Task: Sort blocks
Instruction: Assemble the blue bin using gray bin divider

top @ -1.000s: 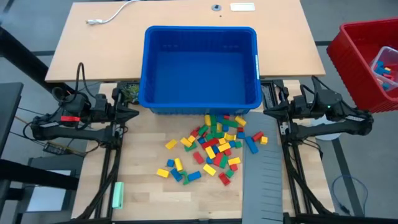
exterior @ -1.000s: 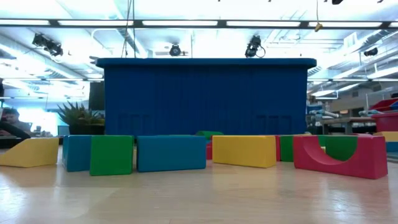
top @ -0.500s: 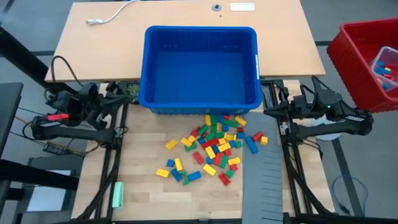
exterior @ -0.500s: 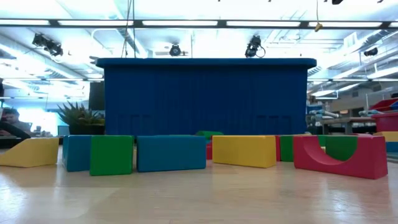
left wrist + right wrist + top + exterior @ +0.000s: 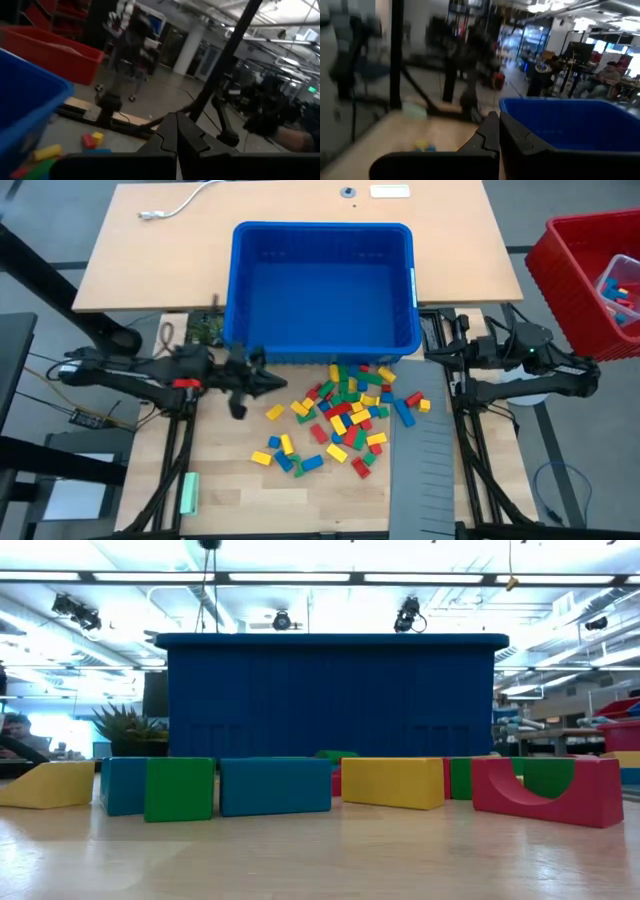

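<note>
Dozens of blocks [image 5: 345,412] lie scattered in a loose heap on the wooden tabletop, just in front of the blue bin [image 5: 322,287], reds, yellows, greens and blues all mixed together, a few strays trailing off away from the bin. From table height they line up as a colourful row against the bin's dark wall. The bin itself holds nothing I can see. Now the left gripper [image 5: 272,383], fingers pressed together and carrying nothing, hovers by the bin's near left corner, pointing toward the edge of the heap, close to a lone yellow block. The right gripper [image 5: 432,360], also pinched together and empty, sits off the bin's near right corner, beside the table's edge. A grey ridged panel [image 5: 424,475] lies past the heap on the right; a pale green bar [image 5: 189,493] rests well away from the bin on the left. A red crate [image 5: 580,270] stands off to the bin's right.
</note>
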{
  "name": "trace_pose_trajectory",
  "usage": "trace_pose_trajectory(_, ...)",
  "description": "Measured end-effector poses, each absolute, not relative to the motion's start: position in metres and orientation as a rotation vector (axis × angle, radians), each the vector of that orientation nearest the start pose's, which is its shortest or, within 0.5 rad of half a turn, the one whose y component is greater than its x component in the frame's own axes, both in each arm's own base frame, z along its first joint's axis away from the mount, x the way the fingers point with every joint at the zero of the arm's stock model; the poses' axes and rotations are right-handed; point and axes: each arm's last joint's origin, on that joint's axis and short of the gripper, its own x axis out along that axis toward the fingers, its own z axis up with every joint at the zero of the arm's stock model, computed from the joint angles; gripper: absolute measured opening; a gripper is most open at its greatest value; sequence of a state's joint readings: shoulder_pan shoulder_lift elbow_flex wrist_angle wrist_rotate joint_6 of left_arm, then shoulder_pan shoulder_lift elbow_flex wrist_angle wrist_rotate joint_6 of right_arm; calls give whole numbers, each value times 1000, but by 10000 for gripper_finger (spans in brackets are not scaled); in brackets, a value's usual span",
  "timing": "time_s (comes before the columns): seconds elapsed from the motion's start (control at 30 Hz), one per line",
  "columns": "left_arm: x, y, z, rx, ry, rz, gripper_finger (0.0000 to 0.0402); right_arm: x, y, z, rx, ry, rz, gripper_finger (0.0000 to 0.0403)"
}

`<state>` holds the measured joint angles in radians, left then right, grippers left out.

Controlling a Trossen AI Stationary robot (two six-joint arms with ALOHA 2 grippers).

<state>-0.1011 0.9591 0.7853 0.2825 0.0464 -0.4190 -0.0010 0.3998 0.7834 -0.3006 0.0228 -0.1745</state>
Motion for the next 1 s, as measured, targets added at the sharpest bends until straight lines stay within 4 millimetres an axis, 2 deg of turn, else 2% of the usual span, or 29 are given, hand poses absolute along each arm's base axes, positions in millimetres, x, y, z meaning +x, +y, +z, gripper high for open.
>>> trace_pose_trajectory(0.27,266,-56,323,-384,-82,-260,3,74,0,388,311,-355,64,6)
trace_pose_trajectory(0.37,279,-66,318,-352,-33,-269,3,70,1,395,421,-431,122,6)
trace_pose_trajectory(0.47,287,-72,321,-347,-18,-262,2,72,2,395,462,-415,166,3)
trace_pose_trajectory(0.6,295,-79,322,-321,-16,-261,2,87,6,389,513,-292,278,1)
trace_pose_trajectory(0.73,302,-85,318,-303,-1,-267,2,115,15,379,561,-117,429,1)
trace_pose_trajectory(0.87,303,-89,312,-297,43,-265,2,141,30,356,602,141,490,1)
trace_pose_trajectory(1.0,302,-94,308,-290,82,-252,2,157,51,325,593,426,427,0)
